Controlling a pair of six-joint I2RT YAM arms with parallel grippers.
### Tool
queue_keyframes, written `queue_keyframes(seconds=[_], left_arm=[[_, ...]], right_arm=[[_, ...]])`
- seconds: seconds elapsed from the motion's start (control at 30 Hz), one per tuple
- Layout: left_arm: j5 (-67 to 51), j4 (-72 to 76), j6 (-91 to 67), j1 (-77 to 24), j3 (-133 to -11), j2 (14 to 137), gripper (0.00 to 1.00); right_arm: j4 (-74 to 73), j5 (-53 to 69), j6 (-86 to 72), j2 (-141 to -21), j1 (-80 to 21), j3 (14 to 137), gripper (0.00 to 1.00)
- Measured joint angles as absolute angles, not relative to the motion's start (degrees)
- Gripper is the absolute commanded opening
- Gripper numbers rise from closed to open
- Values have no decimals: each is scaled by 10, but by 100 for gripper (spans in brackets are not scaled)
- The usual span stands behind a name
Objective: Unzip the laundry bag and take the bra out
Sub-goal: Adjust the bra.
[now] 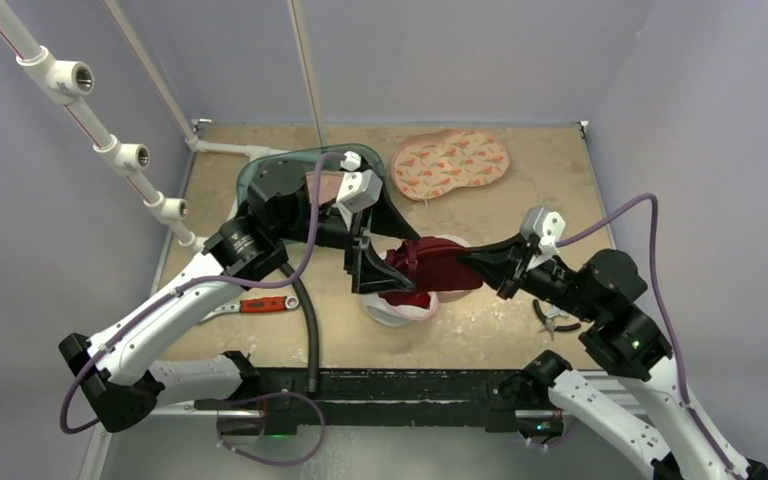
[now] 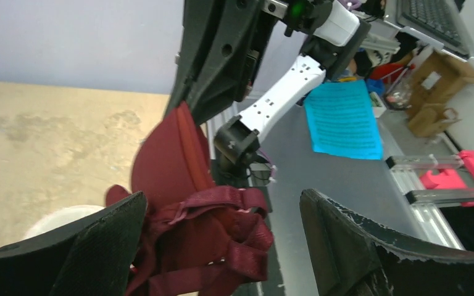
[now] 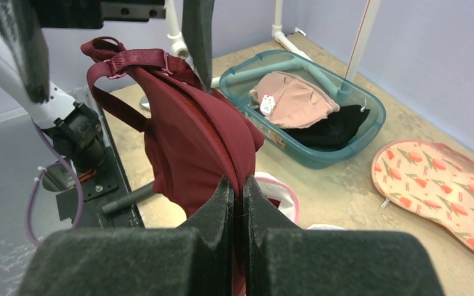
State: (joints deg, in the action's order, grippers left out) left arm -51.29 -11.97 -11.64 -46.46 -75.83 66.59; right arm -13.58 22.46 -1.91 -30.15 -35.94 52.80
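A dark red bra hangs in the air over the white, pink-trimmed laundry bag. My right gripper is shut on the bra's lower edge, the fabric pinched between its pads. My left gripper is open at the bra's other end. The bunched straps lie between its fingers, against the left finger and well apart from the right one. In the top view the left gripper faces the right gripper across the bra. Part of the bag shows below the cup.
A teal basin with pink and black garments stands at the back left. A flat tulip-patterned pouch lies at the back. A red-handled wrench lies front left and pliers front right. White pipes run along the left wall.
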Motion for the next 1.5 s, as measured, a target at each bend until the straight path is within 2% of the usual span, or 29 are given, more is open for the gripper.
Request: queue_keyframes(seconds=[0.17, 0.33, 0.47, 0.67, 0.9, 0.97, 1.17, 1.23, 1.33, 1.4, 1.43, 1.5], left_arm=[[-527, -72, -165, -465, -713, 660, 94], [-497, -65, -169, -465, -703, 656, 86], [-443, -66, -160, -465, -680, 646, 94], [-352, -69, -143, -465, -650, 623, 95], [-312, -57, -129, -465, -640, 619, 71], [-312, -52, -127, -465, -638, 621, 69], [-313, -17, -127, -465, -622, 623, 71], [-313, -6, -127, -465, -615, 624, 61], [-318, 3, -128, -467, -609, 626, 38], [-322, 7, -126, -467, -608, 628, 29], [-324, 8, -126, -467, -608, 628, 27], [-326, 8, -124, -467, -608, 628, 20]], right_arm=[[-139, 211, -17, -321, -359, 531, 0], [-138, 195, -18, -327, -359, 531, 0], [-135, 187, -20, -327, -359, 531, 0], [-129, 185, -26, -327, -359, 534, 0], [-115, 189, -36, -334, -359, 534, 0], [-110, 190, -39, -337, -359, 534, 0], [-95, 206, -54, -342, -359, 534, 0], [-89, 211, -60, -342, -359, 534, 0], [-82, 221, -67, -342, -359, 534, 0], [-79, 223, -70, -342, -359, 534, 0], [-78, 223, -71, -342, -359, 534, 14], [-78, 222, -75, -342, -359, 534, 55]])
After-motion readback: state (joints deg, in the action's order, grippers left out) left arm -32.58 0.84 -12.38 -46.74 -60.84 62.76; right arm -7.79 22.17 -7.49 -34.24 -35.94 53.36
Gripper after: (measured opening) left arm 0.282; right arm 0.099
